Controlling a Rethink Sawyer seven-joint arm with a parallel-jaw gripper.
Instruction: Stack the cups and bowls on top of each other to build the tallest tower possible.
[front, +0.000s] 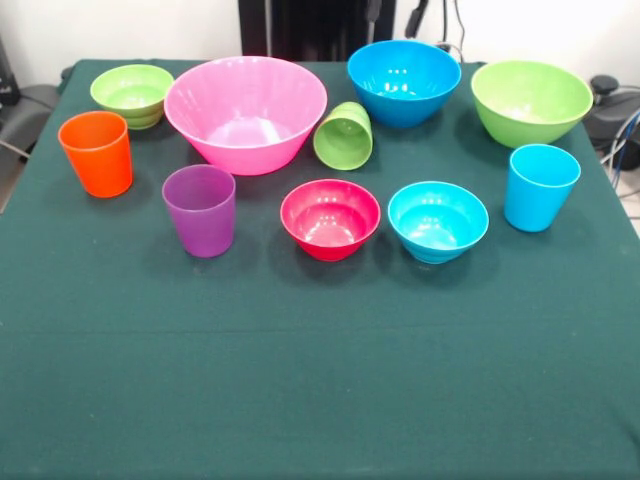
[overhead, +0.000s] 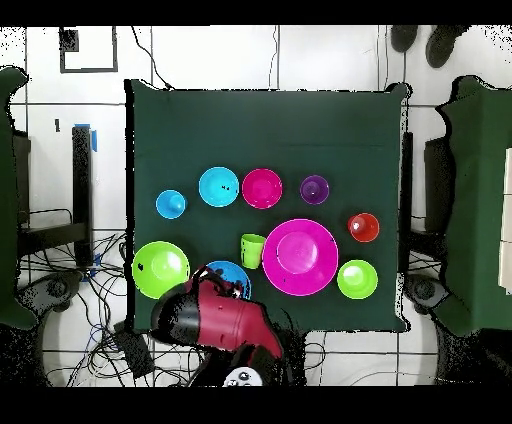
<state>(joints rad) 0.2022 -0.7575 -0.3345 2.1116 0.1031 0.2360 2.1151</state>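
While nothing is stacked yet, the large pink bowl (front: 245, 112) sits on the tabletop (front: 320, 380) with the tipped green cup (front: 344, 135) just beside it. Light, glossy plastic, likely slippery; grip a rim. The end effector is open and empty.

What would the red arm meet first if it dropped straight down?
Probably the medium blue bowl: seen from overhead, the red arm overlaps its rim. The gripper is well above the tabletop, pointing nearly straight down.
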